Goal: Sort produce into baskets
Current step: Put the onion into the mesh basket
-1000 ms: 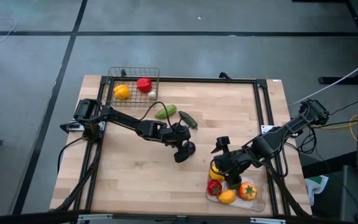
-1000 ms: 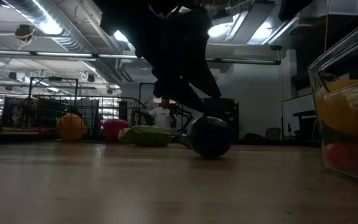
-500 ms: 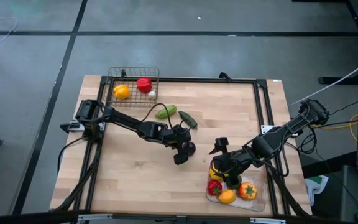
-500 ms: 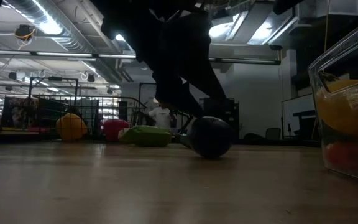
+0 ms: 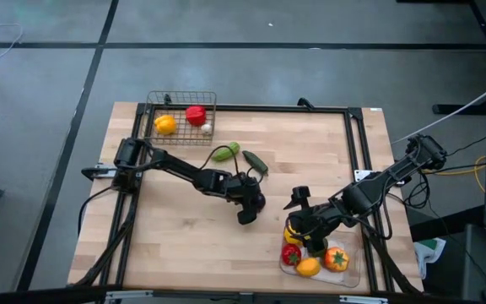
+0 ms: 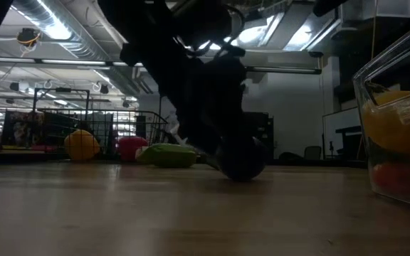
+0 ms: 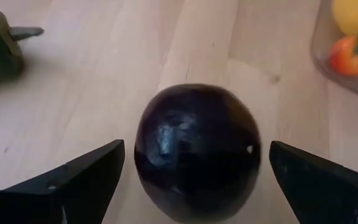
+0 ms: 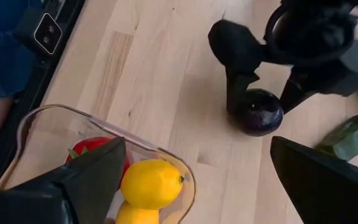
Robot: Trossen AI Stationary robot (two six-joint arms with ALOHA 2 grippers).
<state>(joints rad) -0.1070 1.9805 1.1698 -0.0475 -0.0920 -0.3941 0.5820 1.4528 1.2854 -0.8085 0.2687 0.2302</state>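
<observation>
A round dark purple fruit (image 7: pixel 197 155) rests on its underside on the wooden table near the middle. My left gripper (image 5: pixel 250 205) is open and low over it, one finger on either side with a small gap on each. My right gripper (image 8: pixel 197 143) is open and hovers above the clear plastic tray (image 5: pixel 353 272) at the near right, which holds a red (image 5: pixel 291 253), two yellow (image 5: pixel 308 267) and an orange-red piece (image 5: pixel 336 258). The wire basket (image 5: pixel 181 100) at the far left holds an orange (image 5: pixel 165 124), a red (image 5: pixel 196 114) and a white piece (image 5: pixel 207 128).
A light green vegetable (image 5: pixel 224 152) and a dark green one (image 5: pixel 256 162) lie on the table between the basket and the purple fruit. A dark frame (image 5: pixel 357 152) runs along the table's edges. Bare wood lies at the near left.
My left gripper has come down over the dark purple fruit, so its fingers now stand on either side of it. The fruit has stayed where it was. My right gripper has kept still above the tray.
</observation>
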